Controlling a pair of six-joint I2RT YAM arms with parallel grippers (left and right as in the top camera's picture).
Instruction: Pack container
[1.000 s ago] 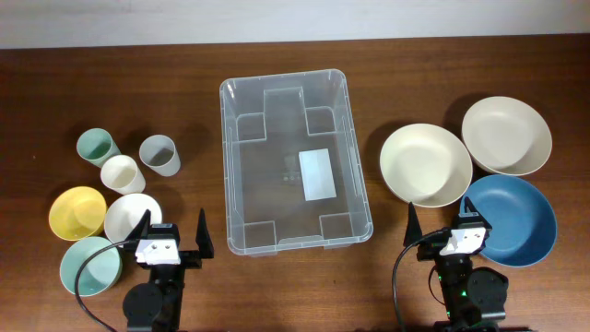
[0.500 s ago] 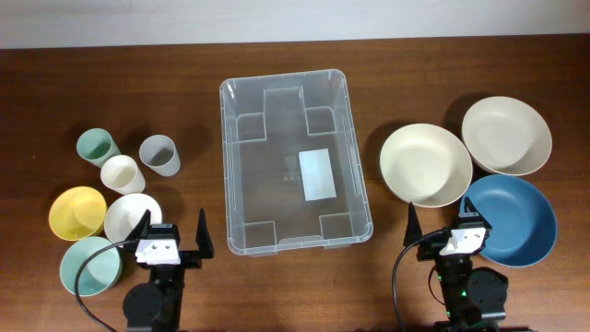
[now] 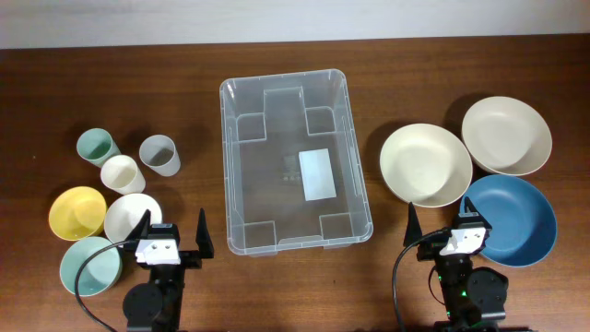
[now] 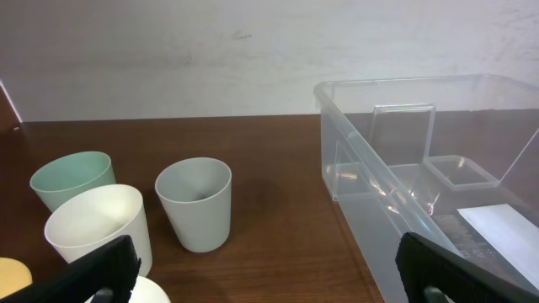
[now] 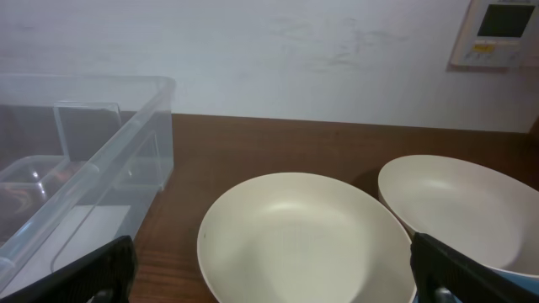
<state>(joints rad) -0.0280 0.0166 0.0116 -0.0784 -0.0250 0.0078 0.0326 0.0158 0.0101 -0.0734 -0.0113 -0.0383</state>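
Observation:
The clear plastic container (image 3: pixel 293 161) stands empty at the table's middle, a white label on its base; it also shows in the left wrist view (image 4: pixel 421 185) and the right wrist view (image 5: pixel 76 181). My left gripper (image 3: pixel 172 238) is open and empty at the front left, between the small bowls and the container. My right gripper (image 3: pixel 446 228) is open and empty at the front right, just in front of a cream bowl (image 3: pixel 425 164) (image 5: pixel 303 240).
Left: green cup (image 3: pixel 96 146), grey cup (image 3: pixel 159 154) (image 4: pixel 195 202), white cup (image 3: pixel 122 172) (image 4: pixel 97 227), yellow bowl (image 3: pixel 76 212), white bowl (image 3: pixel 130 218), light-blue bowl (image 3: pixel 88 266). Right: second cream bowl (image 3: pixel 506 135) (image 5: pixel 459 206), dark blue bowl (image 3: pixel 513 219).

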